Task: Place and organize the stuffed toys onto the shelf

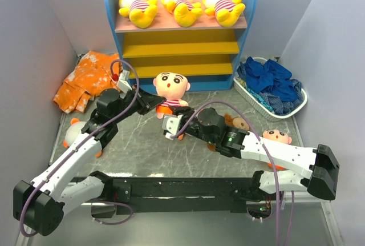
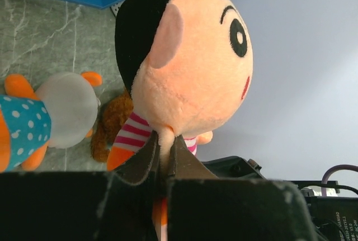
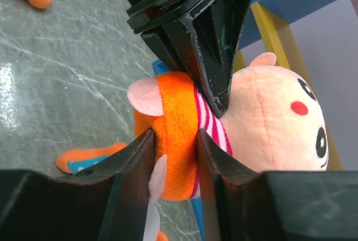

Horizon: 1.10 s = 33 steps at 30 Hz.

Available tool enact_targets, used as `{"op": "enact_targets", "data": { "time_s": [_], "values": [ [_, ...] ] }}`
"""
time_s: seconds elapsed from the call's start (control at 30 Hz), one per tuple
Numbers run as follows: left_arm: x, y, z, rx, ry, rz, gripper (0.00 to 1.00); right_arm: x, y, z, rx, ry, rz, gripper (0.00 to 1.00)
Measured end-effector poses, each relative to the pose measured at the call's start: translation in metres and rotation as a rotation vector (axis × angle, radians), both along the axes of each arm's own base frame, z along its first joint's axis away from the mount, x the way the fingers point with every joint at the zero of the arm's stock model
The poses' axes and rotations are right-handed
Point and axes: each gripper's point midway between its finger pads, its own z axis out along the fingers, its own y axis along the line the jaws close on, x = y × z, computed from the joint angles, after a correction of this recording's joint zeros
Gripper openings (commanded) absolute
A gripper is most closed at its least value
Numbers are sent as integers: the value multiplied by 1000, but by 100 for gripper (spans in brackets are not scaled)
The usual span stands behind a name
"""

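Right wrist: right end effector (image 3: 174,140) grips striped doll's (image 3: 268,112) orange shorts; left end effector (image 2: 164,143), its arm.

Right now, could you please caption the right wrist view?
Left gripper and right gripper pinch one peach-faced, striped-shirt plush doll.

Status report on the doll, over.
Left hand shut on doll's arm. Right hand closing on its orange shorts. Doll before shelf, not on it. Way clear.

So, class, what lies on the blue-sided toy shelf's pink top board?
Three yellow plush dolls in red-white stripes lie side by side, covering most of the pink board; anything behind them is hidden.
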Motion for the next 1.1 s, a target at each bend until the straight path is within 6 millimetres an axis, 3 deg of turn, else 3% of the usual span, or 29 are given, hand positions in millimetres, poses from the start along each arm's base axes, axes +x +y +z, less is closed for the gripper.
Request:
{"op": "enact_targets", "data": {
  "time_s": [0.07, 0.1, 0.17, 0.2, 0.4, 0.5, 0.7, 1.1],
  "values": [
    [0, 0, 0, 0, 3, 1, 4, 1, 0, 2, 3, -7, -2, 7],
    [0, 0, 0, -2, 5, 1, 13, 1, 1, 3, 7, -11, -2, 0],
    [0, 0, 0, -4, 8, 4, 29, 3, 2, 5, 17, -21, -7, 0],
    [1, 1, 0, -5, 9, 9, 47, 4, 2, 5, 19, -24, -11, 0],
    [6, 10, -6, 41, 6, 64, 82, 16, -4, 4, 13, -76, -19, 0],
    [6, 17, -4, 83, -2, 100, 88, 34, -18, 3, -7, -103, -59, 0],
    [9, 40, 19, 181, -112, 196, 100, 61, -47, 14, -59, -164, -120, 0],
    [7, 106, 24, 489, -321, 428, 96, 120, -101, 49, -162, -317, -272, 0]
  ]
}}
